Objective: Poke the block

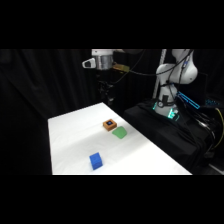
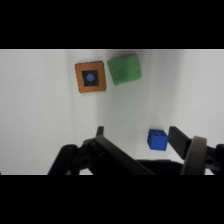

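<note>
The claw [image 2: 135,137] hangs high above the white table [image 1: 70,145], well clear of everything on it. In the wrist view its two fingers [image 2: 179,140] stand wide apart with nothing between them but bare table and, far below, the blue cube [image 2: 157,139]. It has hold of nothing.

The block [image 2: 90,77], orange-brown with a dark square on top, lies flat on the table, well apart from the claw and beyond its fingertips in the wrist view. A small blue spot shows inside the dark square; what it is cannot be made out. The green block [image 2: 124,68] lies just beside it; whether the two touch cannot be told.

In the side view the claw's lower part is lost against the black backdrop, and the arm's [image 1: 172,75] middle is cut off at the top.
</note>
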